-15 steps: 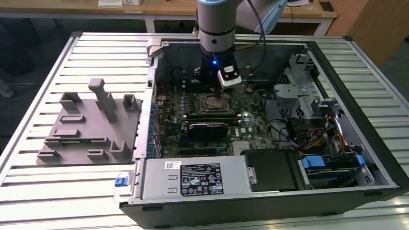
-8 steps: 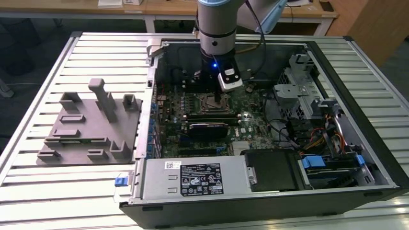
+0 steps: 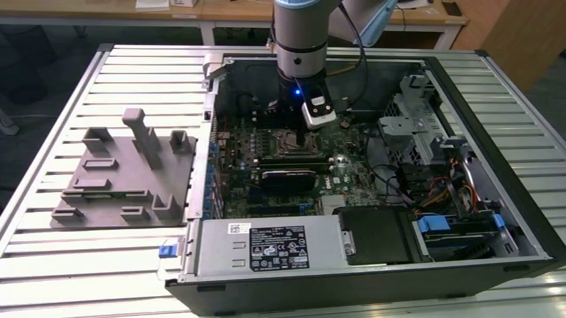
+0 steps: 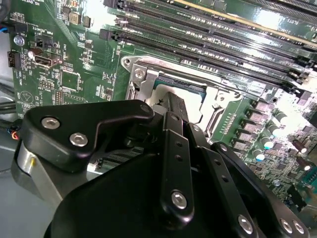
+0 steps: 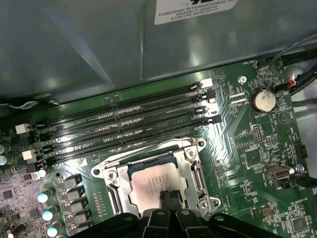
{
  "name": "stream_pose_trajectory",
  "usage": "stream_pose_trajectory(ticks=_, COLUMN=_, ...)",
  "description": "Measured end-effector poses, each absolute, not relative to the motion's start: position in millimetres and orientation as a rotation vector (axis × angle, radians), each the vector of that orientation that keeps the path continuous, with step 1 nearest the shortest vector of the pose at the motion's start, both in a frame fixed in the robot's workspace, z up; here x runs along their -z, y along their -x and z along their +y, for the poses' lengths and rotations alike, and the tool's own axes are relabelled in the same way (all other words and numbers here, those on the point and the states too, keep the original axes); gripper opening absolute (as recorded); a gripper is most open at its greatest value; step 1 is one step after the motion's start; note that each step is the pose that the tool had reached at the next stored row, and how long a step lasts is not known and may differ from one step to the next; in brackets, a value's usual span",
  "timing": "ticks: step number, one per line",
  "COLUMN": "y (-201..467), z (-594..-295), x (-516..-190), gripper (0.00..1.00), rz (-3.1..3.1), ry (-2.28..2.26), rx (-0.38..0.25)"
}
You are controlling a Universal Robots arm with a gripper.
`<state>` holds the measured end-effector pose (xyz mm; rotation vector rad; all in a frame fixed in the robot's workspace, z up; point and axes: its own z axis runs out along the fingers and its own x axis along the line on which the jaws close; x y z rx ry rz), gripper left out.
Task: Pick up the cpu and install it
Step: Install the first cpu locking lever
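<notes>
Hand (image 5: 168,197) poised low over the motherboard (image 5: 257,148) — its fingertips (image 5: 163,198) drawn narrow, apparently touching the top of the cpu (image 5: 148,181). The cpu lies flat inside the metal-framed socket (image 5: 197,171), beside the memory slots (image 5: 124,124) — open computer case (image 3: 495,165) on a slatted desk (image 3: 89,265).

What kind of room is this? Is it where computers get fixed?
Probably a robot lab or workshop. An opened computer case lies on a slatted metal table, a robot arm reaches down over its motherboard, and wooden desks stand behind.
</notes>
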<state>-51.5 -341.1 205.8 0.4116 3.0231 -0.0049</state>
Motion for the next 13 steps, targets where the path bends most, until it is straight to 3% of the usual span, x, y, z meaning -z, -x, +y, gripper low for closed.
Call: stream_pose_trajectory(ticks=13, y=51.5, z=-341.2, x=-226.7, gripper=0.11, rz=3.023, ry=-0.412, rx=0.005)
